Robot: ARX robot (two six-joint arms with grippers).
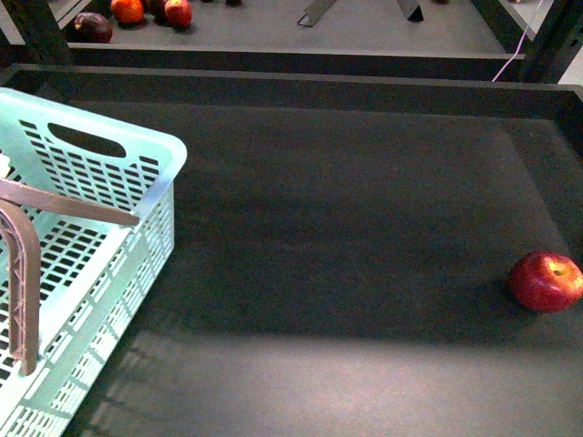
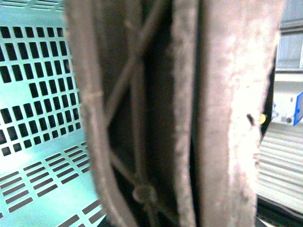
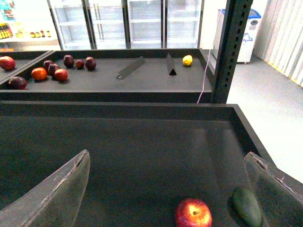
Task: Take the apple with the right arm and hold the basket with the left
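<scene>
Apple [image 1: 545, 282], glossy red and round, sits at far right of frame on matte dark bench [image 1: 346, 228]. Slotted aqua plastic basket [image 1: 91, 182] is at left, its curved mauve handle [image 2: 227, 113] filling the left wrist view. Can't tell left pincer state. Right pincer [image 3: 166, 156] spread wide.

Glossy red apple [image 1: 545, 281] (yellow-streaked), pale aqua slotted basket [image 1: 155, 168], mauve-brown handles [image 1: 25, 282], dark grey tabletop [image 1: 346, 228]

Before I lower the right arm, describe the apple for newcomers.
Take the dark tray with the aqua basket at its left. Near its right wall lies the apple, glossy red with a yellowish stem dimple; the fruit beside it is dark green.
</scene>
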